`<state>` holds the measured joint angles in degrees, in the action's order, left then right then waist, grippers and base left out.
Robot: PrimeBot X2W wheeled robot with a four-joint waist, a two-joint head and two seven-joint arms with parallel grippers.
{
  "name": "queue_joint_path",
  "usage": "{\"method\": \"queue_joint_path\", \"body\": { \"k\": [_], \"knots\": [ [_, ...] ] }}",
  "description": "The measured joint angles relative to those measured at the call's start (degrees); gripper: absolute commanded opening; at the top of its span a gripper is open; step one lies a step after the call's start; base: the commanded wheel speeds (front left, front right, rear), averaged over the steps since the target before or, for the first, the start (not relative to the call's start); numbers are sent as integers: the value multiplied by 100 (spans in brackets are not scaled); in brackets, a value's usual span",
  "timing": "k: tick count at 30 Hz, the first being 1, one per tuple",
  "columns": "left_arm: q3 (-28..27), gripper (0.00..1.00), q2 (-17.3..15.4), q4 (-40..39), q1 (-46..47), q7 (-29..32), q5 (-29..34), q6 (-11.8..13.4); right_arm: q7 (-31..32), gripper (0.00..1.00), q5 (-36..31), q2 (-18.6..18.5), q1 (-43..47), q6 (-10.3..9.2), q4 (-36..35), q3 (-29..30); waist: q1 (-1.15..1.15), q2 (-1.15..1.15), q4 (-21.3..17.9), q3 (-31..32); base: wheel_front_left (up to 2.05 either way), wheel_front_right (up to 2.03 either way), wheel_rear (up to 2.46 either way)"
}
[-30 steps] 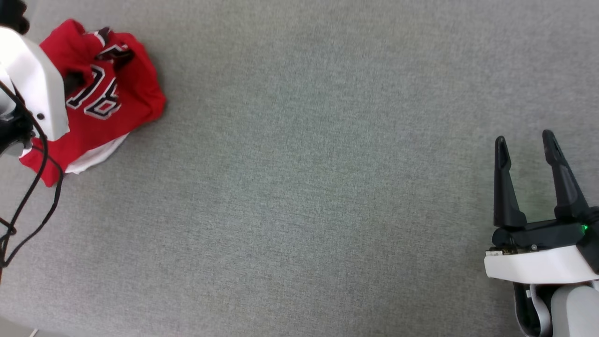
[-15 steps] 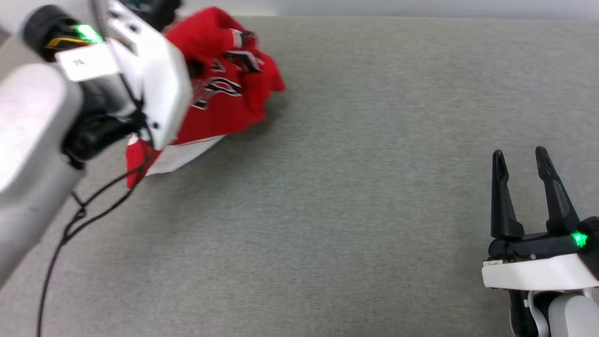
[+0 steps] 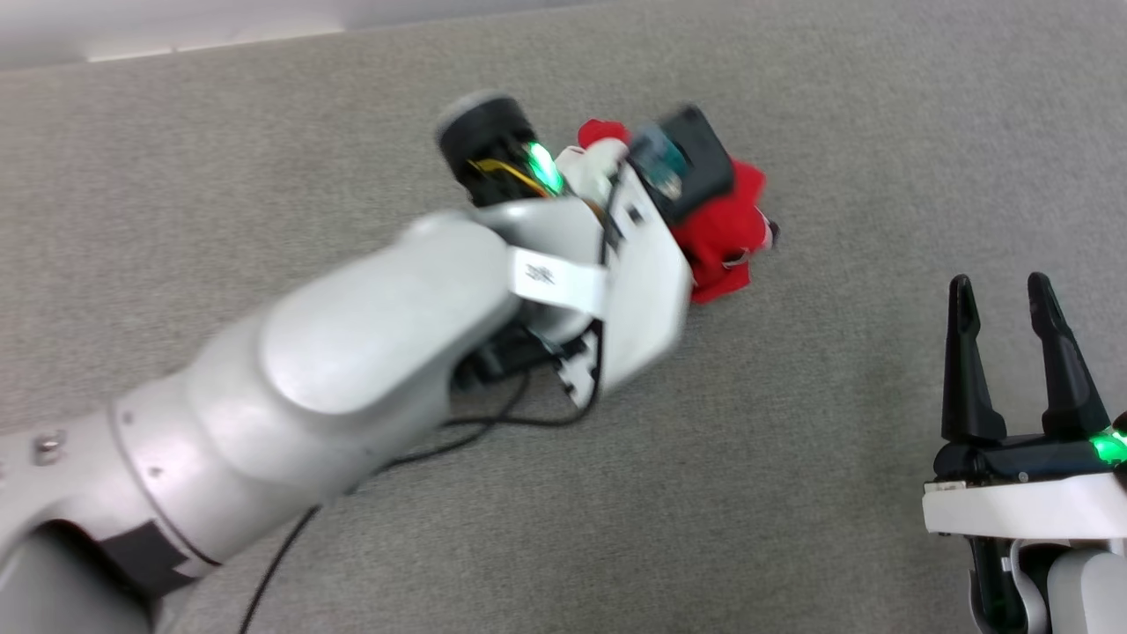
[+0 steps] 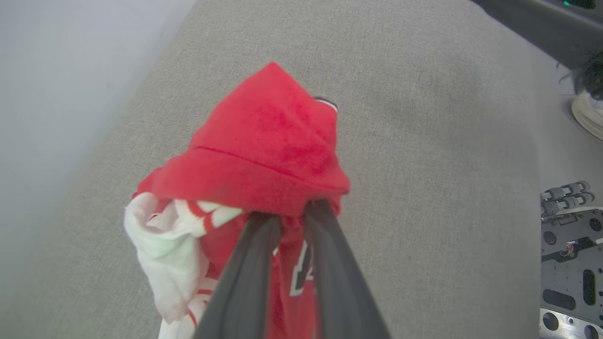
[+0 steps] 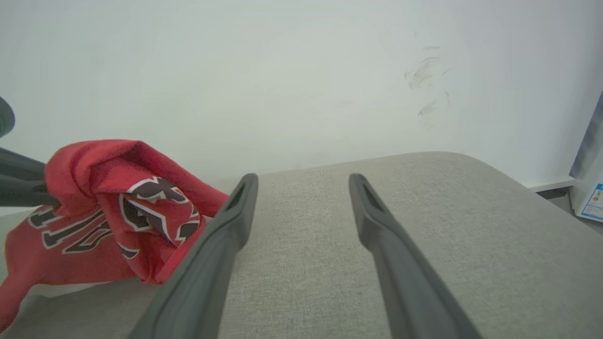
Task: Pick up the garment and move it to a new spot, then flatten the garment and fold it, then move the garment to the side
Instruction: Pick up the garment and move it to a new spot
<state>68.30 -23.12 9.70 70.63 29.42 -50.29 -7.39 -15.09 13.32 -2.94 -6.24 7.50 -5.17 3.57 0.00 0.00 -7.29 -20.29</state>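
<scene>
The garment (image 4: 268,150) is a red jersey with white sleeves and black white-outlined lettering, bunched into a clump. My left gripper (image 4: 292,213) is shut on a fold of its red cloth. In the head view my pale left forearm (image 3: 370,352) reaches across the grey surface, and its wrist covers most of the garment (image 3: 726,233), which sits at the upper middle. From the right wrist view the garment (image 5: 118,212) hangs at the left, its lower end down by the surface. My right gripper (image 3: 999,286) rests open and empty at the lower right, well apart from the cloth.
A wide grey fabric surface (image 3: 792,458) spreads under both arms, ending at a white wall (image 5: 301,70) behind. A black cable (image 3: 290,546) trails from my left arm. Off the surface's edge I see a grey metal plate (image 4: 570,263) with holes and something pale.
The head view has swung, so the whole picture shifted. My left arm has carried the bunched garment from the surface's left end toward its middle, nearer my right gripper, which stays open.
</scene>
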Motion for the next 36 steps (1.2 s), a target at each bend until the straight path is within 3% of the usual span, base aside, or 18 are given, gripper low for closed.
{"method": "queue_joint_path", "body": {
  "k": [5, 12, 16, 17, 18, 27, 31, 36],
  "knots": [
    [453, 0, 415, 189, -329, -179, -118, 0, 0, 100, 58, -1, -53, 0, 0, 30, 0, 0, -173, -174, 0, 0, 0],
    [517, 0, 758, 226, -1549, 247, 437, 1, 0, 100, 75, 0, -70, 0, 8, 66, 0, 0, -188, -297, 0, 0, 0],
    [514, 0, 860, 165, -1682, 116, 572, 1, 0, 100, 31, 0, -81, 0, 41, 62, 0, 0, -96, -253, 0, 0, 0],
    [514, 43, 882, 172, -1680, -9, 592, 1, 0, 100, 21, 0, -81, 0, 45, 58, 0, 0, -73, -226, 0, 0, 0],
    [516, 100, 912, 200, -1662, -210, 628, 0, 0, 100, 15, 0, -80, 0, 49, 59, 0, 0, -49, -193, 0, 0, 0],
    [207, 100, 1063, 765, -1351, -2305, 722, 33, 0, 100, -122, 0, 168, 0, 142, 105, 0, 0, 188, 335, 0, 0, 0],
    [-141, 100, 947, 892, -1497, -3073, 847, 422, 0, 100, -159, 1, 313, 0, 172, 114, 0, 0, 283, 633, 0, 0, 0],
    [-541, 100, 620, 1054, -2026, -4046, 1004, 1156, 0, 100, -200, 0, 515, 0, 198, 124, 0, 0, 404, 965, 0, 0, 0]
  ]
}}
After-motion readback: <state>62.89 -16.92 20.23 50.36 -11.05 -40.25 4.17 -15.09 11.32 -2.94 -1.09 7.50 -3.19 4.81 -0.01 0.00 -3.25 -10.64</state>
